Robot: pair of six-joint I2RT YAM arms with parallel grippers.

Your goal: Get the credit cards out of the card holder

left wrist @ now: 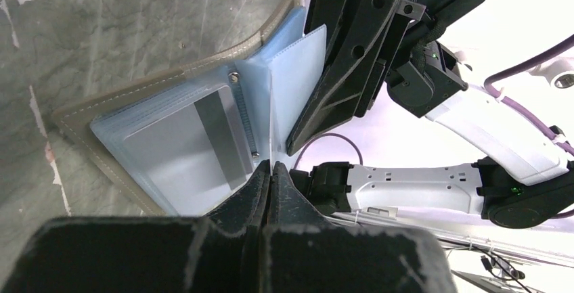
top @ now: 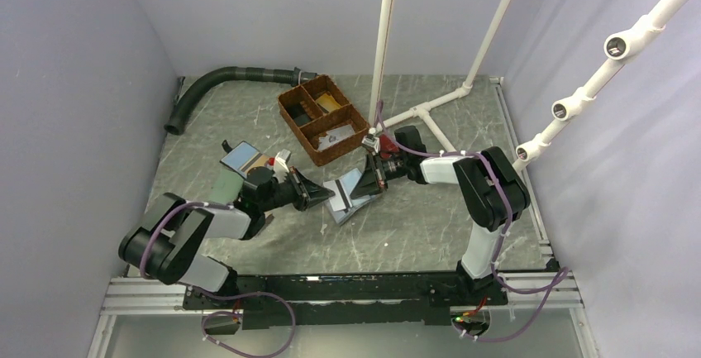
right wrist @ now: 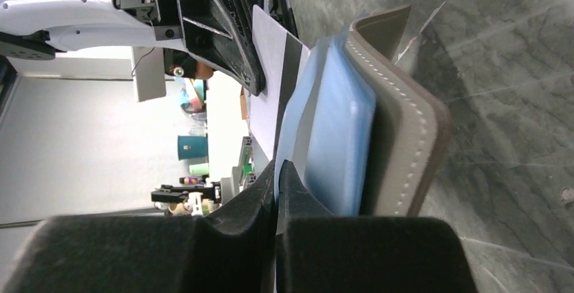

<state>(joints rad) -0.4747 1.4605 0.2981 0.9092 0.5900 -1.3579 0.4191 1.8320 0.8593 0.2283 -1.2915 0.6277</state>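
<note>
The card holder (top: 350, 193) lies open at the table's middle, taupe outside (right wrist: 401, 120) and light blue inside (left wrist: 298, 76). My left gripper (left wrist: 272, 168) is shut on the near edge of a thin pale credit card (right wrist: 269, 49) with a dark stripe, which stands upright against a light blue leaf. My right gripper (right wrist: 277, 168) is shut on that blue leaf of the holder from the opposite side. Another pale card with a grey stripe (left wrist: 183, 141) sits in a slot of the flat half. In the top view the left gripper (top: 327, 197) and right gripper (top: 374, 178) face each other across the holder.
A brown divided basket (top: 291, 112) with small items stands behind the holder. A blue wallet with a tan panel (top: 245, 158) lies behind the left arm. A black hose (top: 211, 83) curves at the back left. White pipes (top: 430, 112) run across the back right.
</note>
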